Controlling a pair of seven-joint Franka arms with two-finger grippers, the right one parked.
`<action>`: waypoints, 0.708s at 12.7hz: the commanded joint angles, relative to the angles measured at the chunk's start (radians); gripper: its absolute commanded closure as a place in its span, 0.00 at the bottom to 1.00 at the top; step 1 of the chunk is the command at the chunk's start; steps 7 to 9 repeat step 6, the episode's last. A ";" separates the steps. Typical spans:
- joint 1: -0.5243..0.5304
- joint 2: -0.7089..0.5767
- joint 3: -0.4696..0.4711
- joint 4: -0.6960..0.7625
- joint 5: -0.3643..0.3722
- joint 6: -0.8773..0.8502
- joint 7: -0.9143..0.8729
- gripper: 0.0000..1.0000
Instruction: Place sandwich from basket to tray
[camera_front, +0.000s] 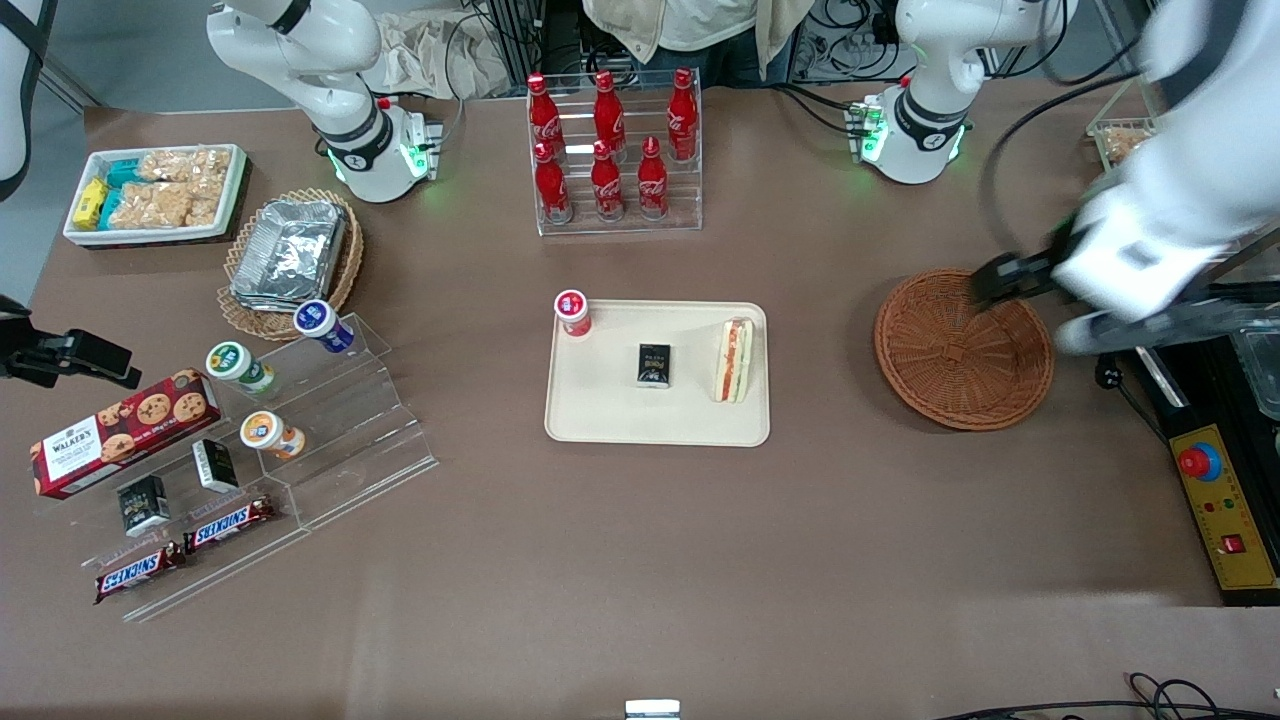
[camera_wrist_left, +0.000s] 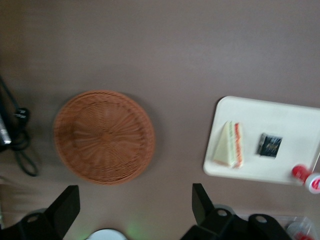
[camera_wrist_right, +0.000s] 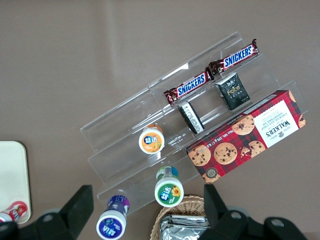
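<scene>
One sandwich (camera_front: 733, 360), standing on edge on the tray (camera_front: 610, 420) beside a small black packet (camera_front: 654, 364). Basket (camera_front: 962, 350) holds nothing. Gripper (camera_wrist_left: 135, 205) hangs above the basket's rim, fingers wide apart, holding nothing. Judgement: light, soft bread, crushes easily; pinch the flat faces gently, mid-wedge.

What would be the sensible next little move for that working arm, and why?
Probably just to pull up and away to rest. The sandwich already lies on the tray, beside a small dark packet, and the basket holds nothing. The gripper hangs open above the basket's rim, carrying nothing, so nothing seems left to pick up.
</scene>
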 joint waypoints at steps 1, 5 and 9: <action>-0.009 -0.131 0.050 -0.148 -0.008 0.035 0.088 0.00; -0.010 -0.222 0.050 -0.295 -0.014 0.143 0.115 0.00; -0.011 -0.210 0.050 -0.277 -0.014 0.140 0.115 0.00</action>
